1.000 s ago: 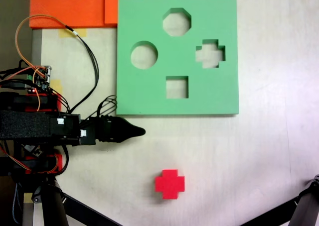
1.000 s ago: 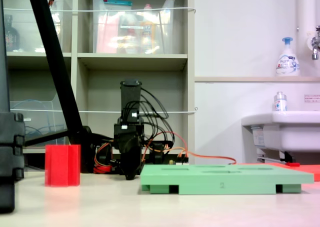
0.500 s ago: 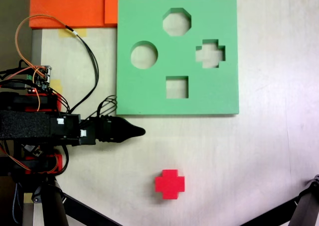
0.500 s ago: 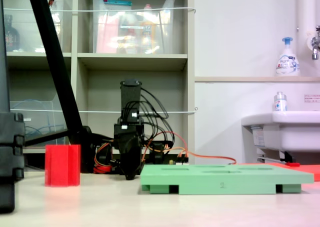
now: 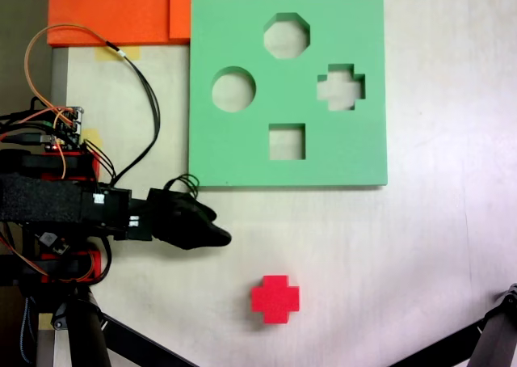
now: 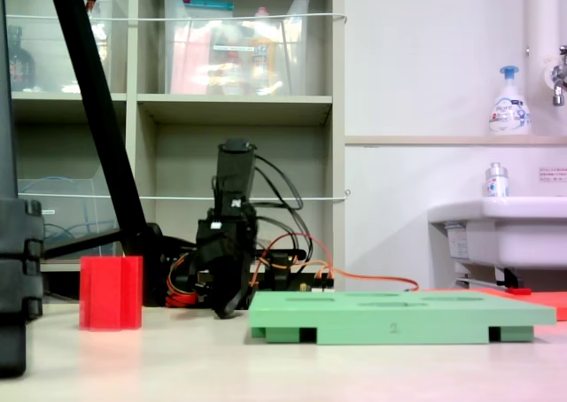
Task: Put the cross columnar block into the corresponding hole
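Note:
The red cross columnar block [image 5: 275, 298] stands alone on the pale table, below the green foam board [image 5: 242, 157]; from the side the block [image 6: 111, 293] stands upright at the left. The corresponding hole [image 5: 340, 86] is the plus-shaped cutout at the board's right. My gripper [image 5: 224, 237] reaches in from the left, just below the board's lower left corner and up-left of the block, apart from both. Its jaws are slightly parted with nothing between them. In the side view the gripper [image 6: 226, 311] points down near the table, left of the board [image 6: 399, 313].
The board also has round [image 5: 233, 89], octagonal [image 5: 287, 35] and square [image 5: 287, 141] cutouts. Orange foam sheets [image 5: 113, 11] lie at the top left. Cables [image 5: 145, 84] loop from the arm's base. Tripod legs [image 5: 121, 339] cross the bottom corners. A sink [image 6: 505, 229] stands at the right.
The gripper has swung slightly down the top-down view toward the block, and the arm now leans in the side view. The block and the board have not moved.

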Tool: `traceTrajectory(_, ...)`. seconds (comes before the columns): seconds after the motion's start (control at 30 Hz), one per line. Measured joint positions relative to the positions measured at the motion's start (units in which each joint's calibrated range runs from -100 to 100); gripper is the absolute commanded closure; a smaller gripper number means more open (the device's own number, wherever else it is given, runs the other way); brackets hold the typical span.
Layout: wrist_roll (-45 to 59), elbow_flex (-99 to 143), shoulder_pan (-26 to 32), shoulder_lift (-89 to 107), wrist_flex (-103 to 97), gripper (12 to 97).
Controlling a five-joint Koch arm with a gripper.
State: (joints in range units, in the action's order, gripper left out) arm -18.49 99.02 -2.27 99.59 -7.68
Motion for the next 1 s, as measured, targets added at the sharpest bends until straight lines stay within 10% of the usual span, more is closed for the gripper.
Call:
traceTrajectory(0.53,-20.8,-63.5,-4.4,-7.4,85.1,75.1)
traceTrajectory(1.0,-20.8,-91.4,-6.5,-50.6,99.4,23.3)
